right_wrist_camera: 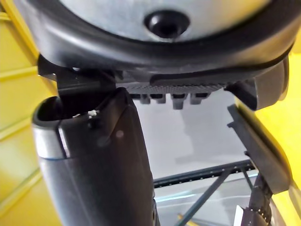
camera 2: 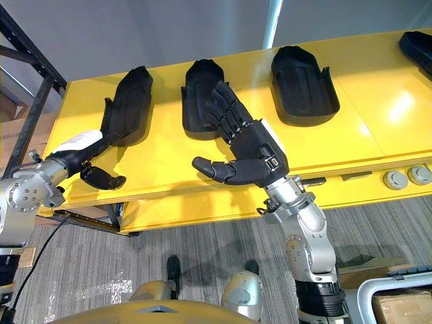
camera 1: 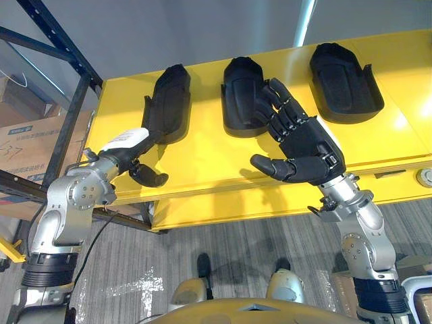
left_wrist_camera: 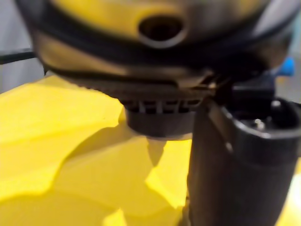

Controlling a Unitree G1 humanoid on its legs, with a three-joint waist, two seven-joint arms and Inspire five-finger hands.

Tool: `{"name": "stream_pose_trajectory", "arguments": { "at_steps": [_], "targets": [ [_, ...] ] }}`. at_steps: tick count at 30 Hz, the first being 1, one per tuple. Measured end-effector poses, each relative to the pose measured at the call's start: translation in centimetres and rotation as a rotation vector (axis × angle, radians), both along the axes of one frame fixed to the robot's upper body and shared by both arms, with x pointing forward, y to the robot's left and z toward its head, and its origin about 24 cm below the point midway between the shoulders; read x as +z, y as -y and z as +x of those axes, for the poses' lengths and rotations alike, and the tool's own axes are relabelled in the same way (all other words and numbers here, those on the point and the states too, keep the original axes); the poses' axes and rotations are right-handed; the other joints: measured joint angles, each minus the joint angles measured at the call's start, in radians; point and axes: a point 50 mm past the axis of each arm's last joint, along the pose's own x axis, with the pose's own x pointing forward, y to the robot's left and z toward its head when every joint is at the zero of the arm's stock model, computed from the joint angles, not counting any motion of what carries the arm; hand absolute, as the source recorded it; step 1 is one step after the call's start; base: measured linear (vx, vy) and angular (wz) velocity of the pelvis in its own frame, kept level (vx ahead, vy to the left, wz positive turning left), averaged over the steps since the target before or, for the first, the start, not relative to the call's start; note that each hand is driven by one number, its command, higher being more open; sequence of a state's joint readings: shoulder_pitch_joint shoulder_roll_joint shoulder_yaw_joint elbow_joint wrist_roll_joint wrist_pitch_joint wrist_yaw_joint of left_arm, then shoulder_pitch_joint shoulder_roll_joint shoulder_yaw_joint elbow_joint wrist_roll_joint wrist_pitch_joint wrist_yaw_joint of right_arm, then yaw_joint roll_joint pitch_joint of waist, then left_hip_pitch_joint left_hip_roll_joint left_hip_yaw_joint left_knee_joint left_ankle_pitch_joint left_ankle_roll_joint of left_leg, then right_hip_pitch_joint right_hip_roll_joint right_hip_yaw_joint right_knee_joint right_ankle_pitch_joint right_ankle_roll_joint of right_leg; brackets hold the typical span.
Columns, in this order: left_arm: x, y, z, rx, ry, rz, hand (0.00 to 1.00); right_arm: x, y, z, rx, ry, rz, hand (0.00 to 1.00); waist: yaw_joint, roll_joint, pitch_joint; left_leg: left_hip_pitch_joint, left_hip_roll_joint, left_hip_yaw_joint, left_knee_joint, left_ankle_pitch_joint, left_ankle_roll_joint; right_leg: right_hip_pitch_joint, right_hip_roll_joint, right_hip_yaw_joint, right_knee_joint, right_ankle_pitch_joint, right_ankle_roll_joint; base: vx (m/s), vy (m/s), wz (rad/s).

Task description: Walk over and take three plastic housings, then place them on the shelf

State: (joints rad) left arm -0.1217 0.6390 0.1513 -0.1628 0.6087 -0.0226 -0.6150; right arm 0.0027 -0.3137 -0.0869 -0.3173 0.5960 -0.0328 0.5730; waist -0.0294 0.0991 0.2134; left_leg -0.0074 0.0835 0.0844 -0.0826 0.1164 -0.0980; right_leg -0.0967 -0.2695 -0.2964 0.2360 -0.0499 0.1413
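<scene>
Three black plastic housings lie in a row on the yellow table [camera 1: 202, 158]: a left housing [camera 1: 169, 101], a middle housing [camera 1: 241, 91] and a right housing [camera 1: 344, 81]. My left hand [camera 1: 129, 154], with a white cover on its back, lies low on the table at the left housing's near end. Its fingers reach straight to that end and its thumb [camera 1: 152, 177] sticks out apart from them. My right hand [camera 1: 307, 145] is raised above the table, open and holding nothing, with its fingertips over the right side of the middle housing.
A further black housing [camera 2: 418, 47] shows at the table's far right. A dark metal rack [camera 1: 64, 128] with cardboard boxes [camera 1: 27, 145] stands at the left. Two round buttons [camera 2: 405, 177] sit on the table's front edge. A boxed tote [camera 2: 398, 300] stands on the floor at the lower right.
</scene>
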Motion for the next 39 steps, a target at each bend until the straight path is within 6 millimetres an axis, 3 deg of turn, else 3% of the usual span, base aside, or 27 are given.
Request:
{"name": "stream_pose_trajectory", "arguments": {
  "at_steps": [15,26,29,34,39],
  "targets": [
    [-0.7,-1.9,-0.2,0.026,-0.014,-0.023,1.0,0.2,0.6,-0.3,0.021,0.025,-0.008,1.0,0.002,-0.001,-0.001,0.016,0.016,0.025,-0.001,-0.003,-0.004,0.014,0.023,0.021,-0.034,0.02,-0.006,-0.01,-0.01,-0.05],
    [-1.6,-2.4,-0.7,0.059,0.083,-0.078,1.0,-0.2,1.2,-0.4,0.006,0.009,-0.012,1.0,0.001,0.003,-0.004,0.015,0.016,0.03,-0.001,-0.003,-0.004,0.024,0.028,0.022,-0.066,0.039,-0.004,0.0,0.0,0.0],
    [-1.0,-2.1,-0.7,0.072,0.185,-0.226,1.0,-0.4,1.1,-0.5,0.003,0.005,0.002,1.0,0.003,0.002,-0.004,0.014,0.016,0.029,-0.001,-0.003,-0.004,0.024,0.028,0.021,-0.068,0.041,-0.003,0.0,0.0,0.0],
    [3.0,0.4,-2.7,-0.034,0.417,-0.67,1.0,-1.2,0.3,-0.6,-0.018,-0.028,0.062,1.0,0.01,0.002,-0.004,0.011,0.015,0.018,-0.001,-0.003,-0.004,0.033,0.027,0.007,-0.075,0.042,-0.003,0.01,-0.006,0.05],
    [5.7,1.8,-4.1,-0.152,0.552,-0.934,1.0,-1.9,-0.3,-0.7,-0.04,-0.067,0.092,1.0,0.01,0.003,-0.005,0.013,0.015,0.019,-0.001,-0.003,-0.004,0.036,0.027,0.007,-0.076,0.042,-0.003,0.0,-0.001,0.01]
  ]
}}
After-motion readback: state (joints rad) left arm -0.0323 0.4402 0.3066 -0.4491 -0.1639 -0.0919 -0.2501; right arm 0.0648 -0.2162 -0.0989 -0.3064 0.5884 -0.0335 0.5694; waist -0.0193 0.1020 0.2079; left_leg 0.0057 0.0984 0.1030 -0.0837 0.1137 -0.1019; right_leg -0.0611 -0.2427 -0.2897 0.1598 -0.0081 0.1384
